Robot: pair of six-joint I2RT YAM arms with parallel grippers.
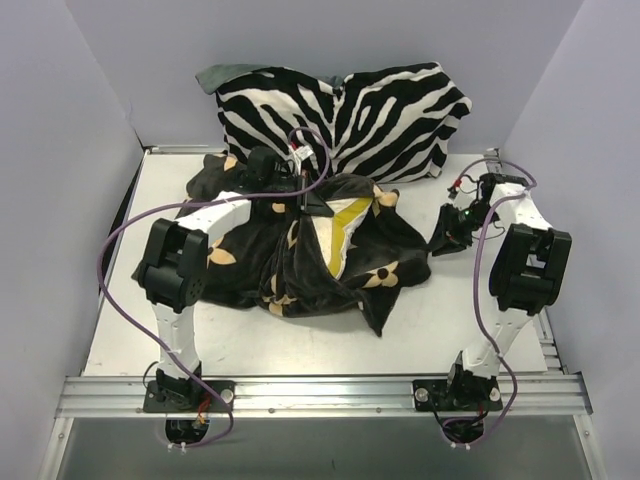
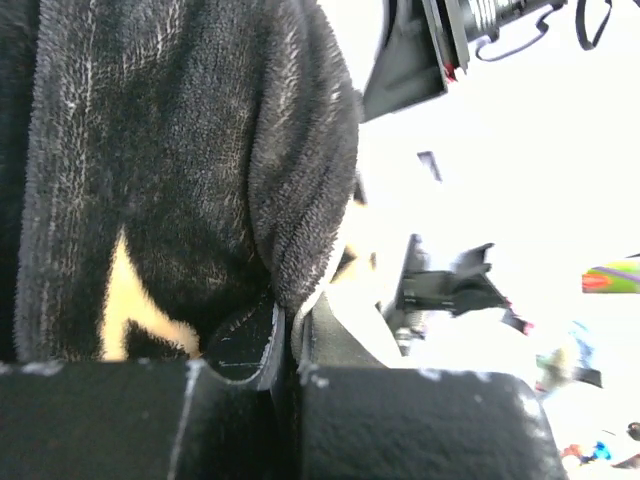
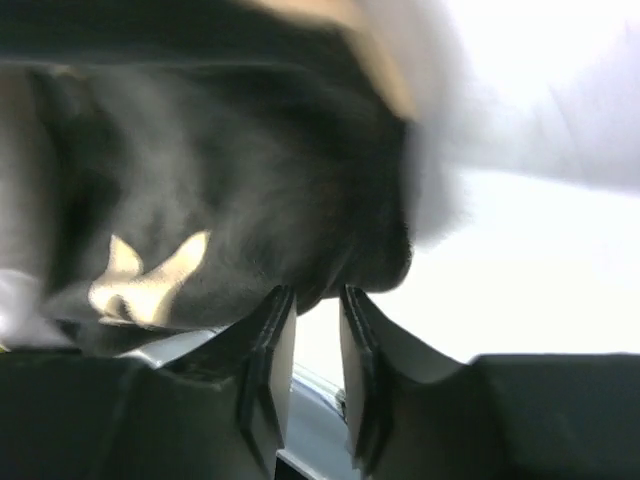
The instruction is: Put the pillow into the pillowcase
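The black pillowcase (image 1: 300,255) with tan flower motifs lies crumpled in the middle of the table. The cream-yellow pillow (image 1: 345,225) shows through its opening, mostly covered; the olive edge band is visible. My left gripper (image 1: 305,192) is shut on the pillowcase's upper edge beside the pillow; in the left wrist view the jaws (image 2: 285,325) pinch a fold of black velvet (image 2: 180,150). My right gripper (image 1: 452,225) is opening by the case's right corner, above the table; in the right wrist view the fingertips (image 3: 318,300) are apart, with the fabric (image 3: 230,180) just beyond them.
A large zebra-striped cushion (image 1: 350,115) leans against the back wall behind the pillowcase. White walls enclose the table on the left, back and right. A metal rail (image 1: 320,392) runs along the near edge by the arm bases.
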